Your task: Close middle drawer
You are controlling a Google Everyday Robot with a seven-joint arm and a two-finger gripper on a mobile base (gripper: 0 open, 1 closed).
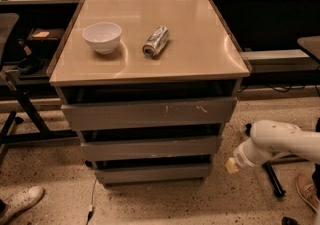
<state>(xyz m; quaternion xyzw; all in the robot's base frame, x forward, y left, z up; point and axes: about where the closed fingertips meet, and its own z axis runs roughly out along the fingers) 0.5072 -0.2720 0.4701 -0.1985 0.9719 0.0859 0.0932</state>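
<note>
The middle drawer (150,148) is the plain grey front between the taller scratched top front (150,113) and the shorter bottom front (152,173) of the cabinet. A dark gap shows above it. Its front lies nearly in line with the other two. My white arm (272,144) comes in from the right. The gripper (231,165) at its tip hangs beside the cabinet's right side, a short way off the drawers and touching none of them.
A white bowl (102,37) and a tipped can (155,41) lie on the beige cabinet top (200,54). A black chair base (20,114) stands at the left, a stand leg (272,181) at the right, and shoes (20,204) on the speckled floor.
</note>
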